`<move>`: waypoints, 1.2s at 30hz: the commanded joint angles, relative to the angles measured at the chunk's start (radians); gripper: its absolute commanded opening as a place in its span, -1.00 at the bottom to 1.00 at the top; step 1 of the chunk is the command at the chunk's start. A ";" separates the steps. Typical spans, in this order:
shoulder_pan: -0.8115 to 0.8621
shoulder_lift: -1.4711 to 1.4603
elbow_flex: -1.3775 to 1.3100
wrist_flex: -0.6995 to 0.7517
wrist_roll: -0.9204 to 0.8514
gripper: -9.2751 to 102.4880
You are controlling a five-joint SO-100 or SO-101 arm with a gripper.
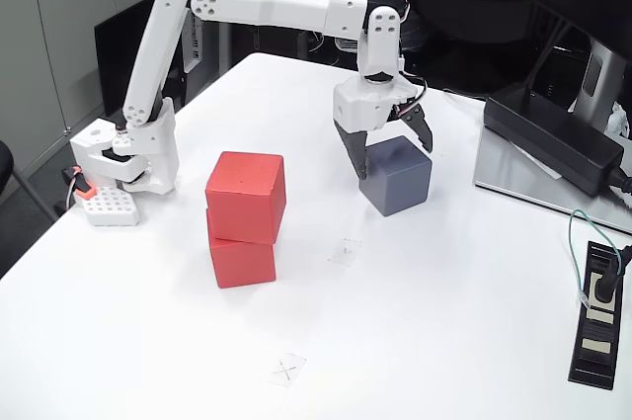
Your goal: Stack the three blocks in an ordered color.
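Spanning most of the fixed view, the white table carries everything of concern. The white arm reaches from its base at the left edge across to the right, wrist turned downward.

Two red blocks are already stacked left of centre: the upper red block sits on the lower red block, but twisted relative to it and shifted a little, so one edge appears to overhang. The stack looks stable for now, yet it offers a skewed landing face.

The grey block rests on the table to the right of the stack, well apart from it. The gripper hangs directly over this block with its jaws apart, the left finger low beside the block's left face and the right finger down behind the block's far right side, partly hidden by it. Contact cannot be confirmed; the block does not appear clamped.

Risks, as judged:
- The block sits at an angle to the jaws. Closing on corners instead of flat faces could rotate or squeeze it out.
- The right finger appears beside the block, behind its far right edge; closing from there could miss or push the block away.
- Placing grey on the twisted upper red block could topple the stack if set off-centre or released while tilted.
- The black power brick and its cables lie near at right; a pushed block could slide against them.
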 commanded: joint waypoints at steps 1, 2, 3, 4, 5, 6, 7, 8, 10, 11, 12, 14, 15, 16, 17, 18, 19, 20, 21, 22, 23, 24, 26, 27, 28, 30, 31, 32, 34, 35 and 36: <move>-0.009 0.005 -0.035 -0.009 0.009 -0.14; -0.009 0.003 -0.035 -0.009 0.009 -0.14; -0.009 0.000 -0.037 -0.009 0.009 -0.14; -0.011 -0.005 -0.037 -0.009 0.009 -0.15; -0.011 -0.005 -0.037 -0.009 0.009 -0.17; -0.011 -0.005 -0.035 -0.009 0.009 -0.21; -0.011 -0.005 -0.035 -0.009 0.009 -0.25; -0.011 -0.005 -0.035 -0.009 0.009 -0.30; -0.011 -0.005 -0.037 -0.009 0.009 -0.41; -0.011 -0.005 -0.037 -0.009 0.009 -0.47; -0.011 -0.003 -0.037 -0.009 0.009 -0.52; -0.012 0.005 -0.038 -0.009 0.009 -0.59; -0.012 0.006 -0.038 -0.009 0.009 -0.62; -0.012 0.008 -0.038 -0.008 0.009 -0.63; -0.012 0.009 -0.038 -0.003 0.005 -0.64; -0.012 0.011 -0.038 0.002 0.003 -0.63; -0.011 0.023 -0.037 0.005 0.002 -0.63; -0.005 0.048 -0.037 0.005 0.002 -0.62; -0.002 0.077 -0.034 0.006 0.000 -0.62; 0.000 0.109 -0.031 0.006 0.000 -0.61; 0.000 0.144 -0.028 0.009 -0.002 -0.61; 0.000 0.179 -0.023 0.017 -0.002 -0.61; 0.000 0.233 -0.021 0.054 -0.002 -0.61; 0.000 0.261 -0.023 0.080 -0.002 -0.61; 0.000 0.284 -0.031 0.104 0.000 -0.61; 0.002 0.339 -0.038 0.138 0.006 -0.61; 0.005 0.370 -0.038 0.149 0.006 -0.61; 0.014 0.402 -0.038 0.160 0.008 -0.61; 0.049 0.457 -0.037 0.164 0.002 -0.61; 0.069 0.482 -0.037 0.164 0.000 -0.61; 0.089 0.503 -0.037 0.166 -0.002 -0.61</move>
